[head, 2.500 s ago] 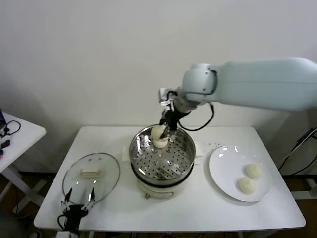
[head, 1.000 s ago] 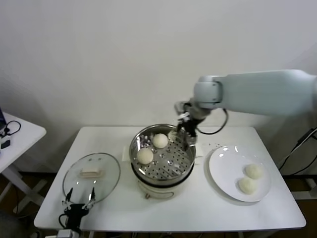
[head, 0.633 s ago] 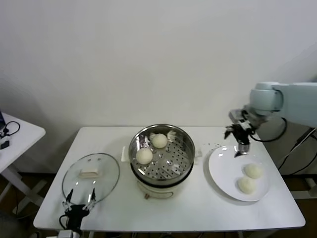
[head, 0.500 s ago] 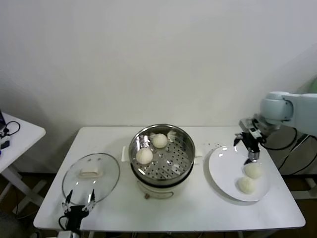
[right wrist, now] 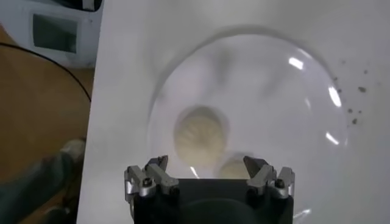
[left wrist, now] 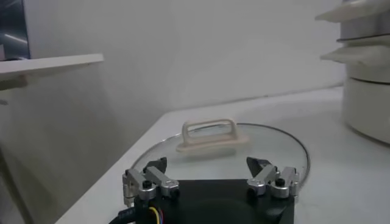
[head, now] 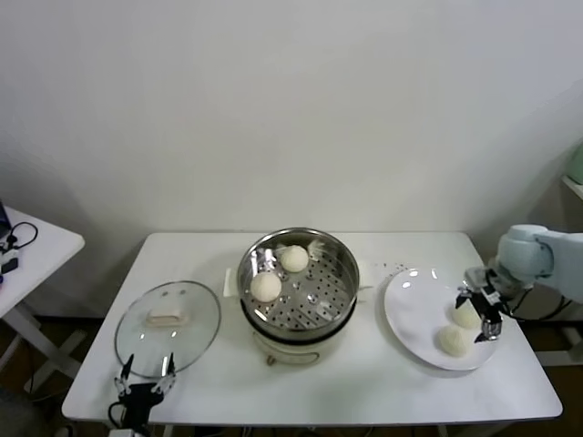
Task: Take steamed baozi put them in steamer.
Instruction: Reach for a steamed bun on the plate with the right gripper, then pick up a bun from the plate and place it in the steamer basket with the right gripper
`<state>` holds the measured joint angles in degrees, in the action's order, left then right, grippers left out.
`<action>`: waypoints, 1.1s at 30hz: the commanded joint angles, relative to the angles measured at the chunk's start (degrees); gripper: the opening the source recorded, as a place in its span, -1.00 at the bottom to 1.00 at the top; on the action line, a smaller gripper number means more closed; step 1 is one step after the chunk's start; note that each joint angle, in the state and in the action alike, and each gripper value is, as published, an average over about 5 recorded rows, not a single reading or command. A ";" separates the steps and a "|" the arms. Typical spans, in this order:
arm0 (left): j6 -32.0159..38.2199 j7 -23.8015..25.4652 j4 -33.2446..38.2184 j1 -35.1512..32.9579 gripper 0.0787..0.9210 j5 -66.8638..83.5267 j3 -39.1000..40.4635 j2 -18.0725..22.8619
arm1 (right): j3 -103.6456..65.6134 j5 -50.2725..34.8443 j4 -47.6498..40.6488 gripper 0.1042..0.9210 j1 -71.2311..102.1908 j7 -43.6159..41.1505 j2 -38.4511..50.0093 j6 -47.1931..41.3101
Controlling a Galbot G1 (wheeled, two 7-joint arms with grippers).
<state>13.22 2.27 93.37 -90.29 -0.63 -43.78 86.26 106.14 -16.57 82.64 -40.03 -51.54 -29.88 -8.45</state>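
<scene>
Two baozi (head: 293, 258) (head: 266, 286) lie in the shiny steamer (head: 339, 259) at the table's middle. Two more baozi (head: 452, 340) (head: 465, 316) rest on the white plate (head: 410, 305) at the right. My right gripper (head: 483, 317) hangs open just above the farther plate baozi, a finger on each side of it. In the right wrist view the open right gripper (right wrist: 206, 164) has one baozi (right wrist: 200, 131) ahead of it and another baozi (right wrist: 233, 167) partly under it. My left gripper (head: 144, 370) is parked open at the table's front left edge.
The glass lid (head: 168, 325) with a cream handle lies flat on the table left of the steamer, right in front of the left gripper (left wrist: 210, 165). A small side table (head: 27, 246) stands at the far left. The plate sits near the table's right edge.
My right arm left the steamer with two baozi inside, swung right over the plate and came down over the farther baozi. Its jaws opened wider. The left arm has moved only slightly.
</scene>
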 commanded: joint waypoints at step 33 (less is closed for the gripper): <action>0.38 -0.36 -0.34 0.05 0.77 -0.37 0.07 -0.11 | -2.67 0.58 4.10 0.23 -2.52 1.84 0.18 2.42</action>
<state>13.65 1.92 92.91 -90.19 -0.89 -43.67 86.20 94.54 -12.06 82.67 -28.75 -47.54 -28.84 -8.90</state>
